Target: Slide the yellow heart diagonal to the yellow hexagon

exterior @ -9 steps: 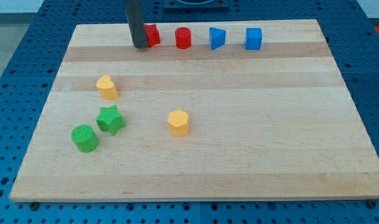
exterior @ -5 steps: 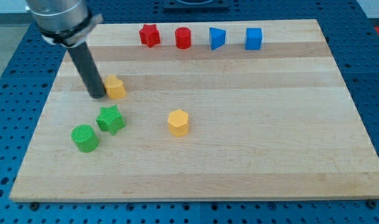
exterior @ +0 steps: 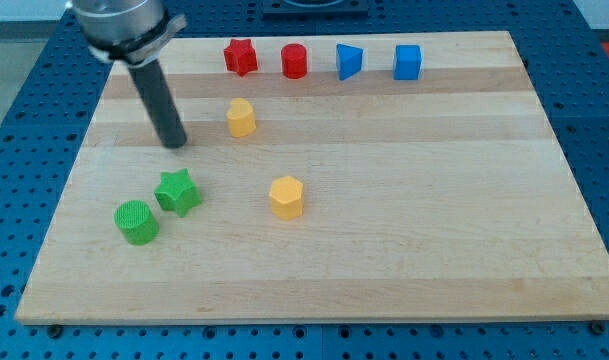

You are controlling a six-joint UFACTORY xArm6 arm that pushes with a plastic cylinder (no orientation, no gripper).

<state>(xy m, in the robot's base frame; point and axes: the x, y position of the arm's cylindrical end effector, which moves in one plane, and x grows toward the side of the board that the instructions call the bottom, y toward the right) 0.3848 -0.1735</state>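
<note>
The yellow heart (exterior: pixel 241 117) lies on the wooden board, up and to the left of the yellow hexagon (exterior: pixel 286 197), which sits near the board's middle. My tip (exterior: pixel 174 144) rests on the board to the left of the yellow heart, with a clear gap between them. The rod rises from the tip toward the view's top left.
A red star (exterior: pixel 240 56), a red cylinder (exterior: pixel 295 61), a blue triangular block (exterior: pixel 349 61) and a blue cube (exterior: pixel 408 62) stand in a row along the board's top edge. A green star (exterior: pixel 177 191) and a green cylinder (exterior: pixel 136 221) sit at the lower left.
My tip swept from the red star down to the left of the yellow heart. The heart has slid right and up. My tip now stands apart from it.
</note>
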